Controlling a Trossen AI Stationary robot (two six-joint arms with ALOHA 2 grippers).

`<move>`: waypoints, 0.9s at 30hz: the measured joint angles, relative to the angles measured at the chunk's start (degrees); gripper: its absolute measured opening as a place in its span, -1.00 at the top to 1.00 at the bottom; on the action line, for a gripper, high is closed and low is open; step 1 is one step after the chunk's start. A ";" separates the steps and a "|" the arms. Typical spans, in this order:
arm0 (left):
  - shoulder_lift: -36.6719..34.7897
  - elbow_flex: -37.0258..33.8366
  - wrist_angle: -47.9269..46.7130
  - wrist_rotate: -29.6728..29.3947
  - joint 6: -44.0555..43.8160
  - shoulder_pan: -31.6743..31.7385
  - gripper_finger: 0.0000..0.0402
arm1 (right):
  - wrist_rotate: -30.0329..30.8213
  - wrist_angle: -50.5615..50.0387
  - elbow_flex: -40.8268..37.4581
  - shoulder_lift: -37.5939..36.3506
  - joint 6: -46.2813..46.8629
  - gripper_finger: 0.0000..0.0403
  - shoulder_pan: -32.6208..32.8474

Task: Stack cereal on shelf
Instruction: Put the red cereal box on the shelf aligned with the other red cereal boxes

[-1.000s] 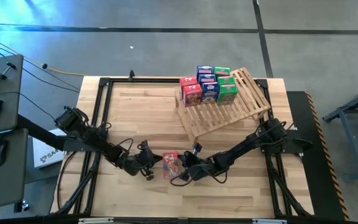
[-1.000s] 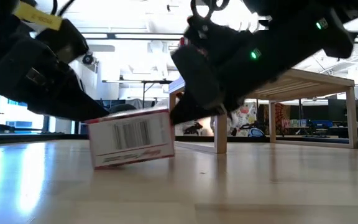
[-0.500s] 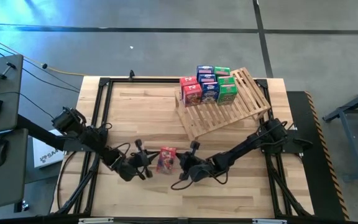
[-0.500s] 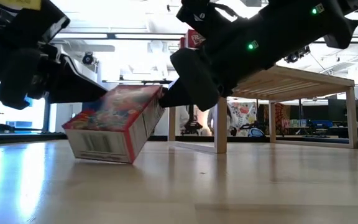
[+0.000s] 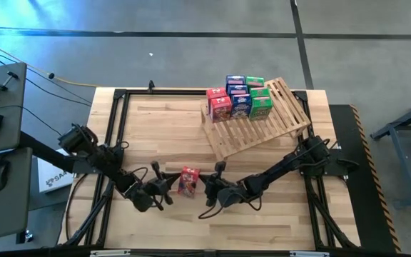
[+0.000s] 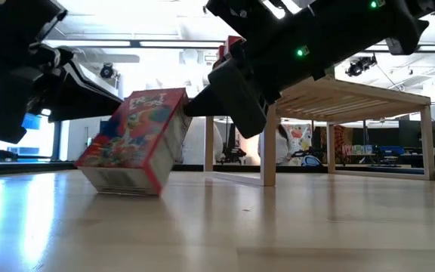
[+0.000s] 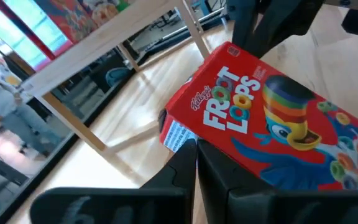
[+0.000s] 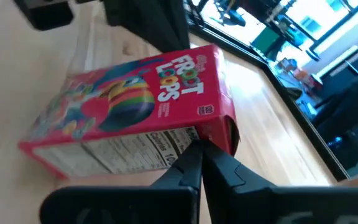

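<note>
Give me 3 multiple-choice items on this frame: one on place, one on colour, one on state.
1. Where is the loose red cereal box?
A. On the table between the two grippers
B. On the shelf
C. On the floor

2. What colour are the boxes at the right end of the group on the shelf?
A. Yellow
B. Green
C. White

3. How does the loose box sit?
A. Flat on its front
B. Upright on its base
C. Tilted on one bottom edge

Answers:
1 A: the high view shows it on the table, with the left gripper and the right gripper on either side.
2 B: the green boxes stand there, beside blue and red ones.
3 C: the low view shows it leaning, one edge raised off the table.
</note>
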 joint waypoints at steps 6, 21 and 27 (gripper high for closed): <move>0.00 0.00 -0.08 -2.14 2.12 -1.69 0.95 | -2.79 0.98 0.02 0.00 -4.58 1.00 0.00; 0.00 0.82 -0.49 -3.48 6.52 -3.61 0.95 | -5.13 2.70 0.00 0.00 -11.15 1.00 0.02; -0.02 2.48 -0.39 -6.26 12.65 -3.61 0.95 | -4.91 4.19 -0.05 0.04 -15.24 1.00 0.02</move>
